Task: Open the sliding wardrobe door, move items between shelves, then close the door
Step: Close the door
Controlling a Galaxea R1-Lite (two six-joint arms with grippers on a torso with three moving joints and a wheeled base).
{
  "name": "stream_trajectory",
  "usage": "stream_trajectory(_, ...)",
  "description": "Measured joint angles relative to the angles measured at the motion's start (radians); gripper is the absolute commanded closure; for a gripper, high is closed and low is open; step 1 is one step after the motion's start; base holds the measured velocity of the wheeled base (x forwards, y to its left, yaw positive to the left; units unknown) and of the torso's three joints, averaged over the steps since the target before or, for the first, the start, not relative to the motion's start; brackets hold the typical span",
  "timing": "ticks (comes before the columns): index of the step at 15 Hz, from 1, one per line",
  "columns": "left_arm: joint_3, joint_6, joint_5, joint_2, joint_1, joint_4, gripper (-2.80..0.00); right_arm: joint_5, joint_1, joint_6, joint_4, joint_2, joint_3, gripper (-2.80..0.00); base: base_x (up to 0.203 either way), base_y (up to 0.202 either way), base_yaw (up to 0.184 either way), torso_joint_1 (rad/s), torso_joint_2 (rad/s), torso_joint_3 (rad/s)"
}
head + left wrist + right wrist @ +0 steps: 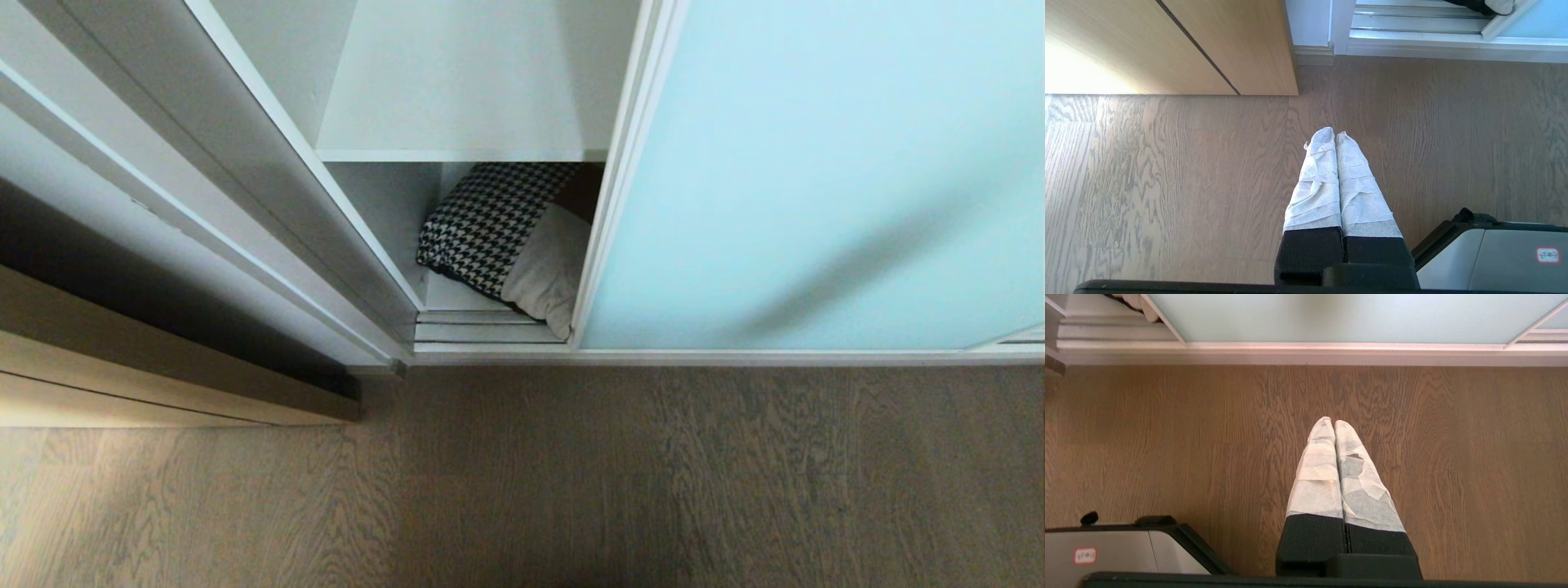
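The sliding wardrobe door (816, 180), frosted pale blue-green glass in a thin white frame, stands partly open, leaving a gap at its left. In that gap a houndstooth, brown and cream cushion (498, 229) lies on the lower white shelf (445, 296), its cream corner reaching over the track by the door's edge. The upper shelf (457, 98) is bare. Neither arm shows in the head view. My left gripper (1335, 136) and my right gripper (1334, 424) both hang over the wood floor, shut on nothing. The door's bottom rail (1331, 347) runs ahead of the right gripper.
A light wood panel (122, 359) juts out left of the wardrobe, also in the left wrist view (1167, 41). The door track (482, 331) lies at the opening's foot. My base's corners (1494, 261) (1106, 551) sit beside each gripper. Grey-brown floor (653, 490) spreads in front.
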Motion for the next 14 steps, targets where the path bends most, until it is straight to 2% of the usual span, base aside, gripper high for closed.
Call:
stream_trajectory(10, 0.0, 0.011, 0.0, 0.0, 0.0, 0.0, 0.0, 0.001, 0.0, 0.0, -0.001, -0.001, 0.004, 0.0, 0.0, 0.0, 0.0, 0.0, 0.0, 0.0)
stream_trajectory(14, 0.002, -0.027, 0.013, 0.0, 0.0, -0.016, 0.0, 0.001, 0.0, 0.0, -0.001, -0.001, 0.004, 0.0, 0.0, 0.0, 0.0, 0.0, 0.0, 0.0)
